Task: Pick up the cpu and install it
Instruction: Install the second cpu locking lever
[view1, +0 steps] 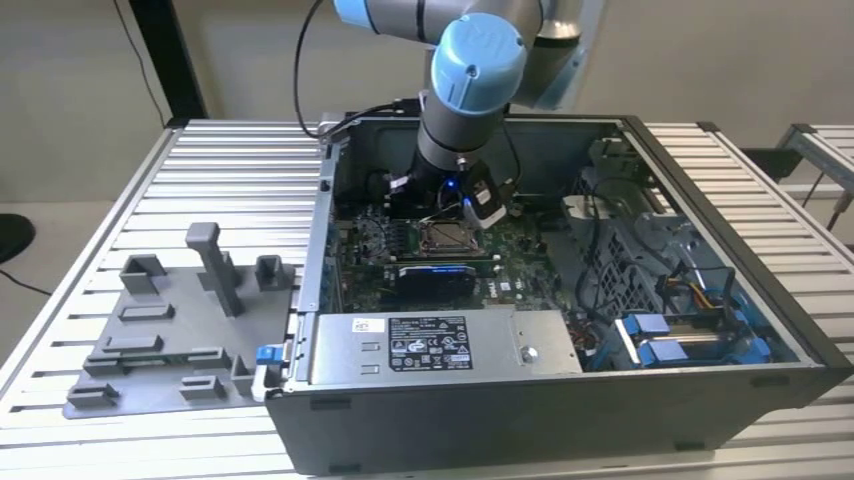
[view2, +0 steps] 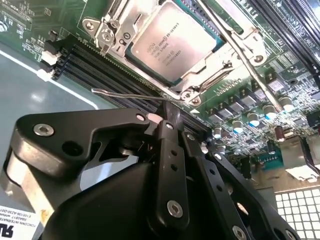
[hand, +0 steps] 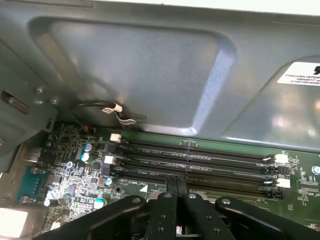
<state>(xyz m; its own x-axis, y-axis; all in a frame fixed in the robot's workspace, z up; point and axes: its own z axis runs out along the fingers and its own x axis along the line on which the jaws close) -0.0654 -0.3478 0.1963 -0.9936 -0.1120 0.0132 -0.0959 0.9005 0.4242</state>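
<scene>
The cpu (view2: 172, 42), a flat square chip with a pale silver top, lies in the socket on the motherboard, with the metal socket frame (view2: 107, 27) around it. In the exterior view the cpu (view1: 445, 237) sits in the middle of the open computer case, just in front of the arm's wrist (view1: 451, 150). My gripper (hand: 176, 184) is shut with its two black fingers pressed together and nothing between them. It hovers over the memory slots (hand: 200, 160) beside the socket. In the second wrist view the gripper (view2: 169, 111) stands just short of the socket's thin latch lever (view2: 127, 94).
The case's inner wall (hand: 150, 65) rises close behind the memory slots. A silver power supply box (view1: 441, 345) fills the case's near side, and a drive cage with blue tabs (view1: 667, 335) stands at the exterior view's right. A grey parts fixture (view1: 174, 330) lies on the slatted table outside the case.
</scene>
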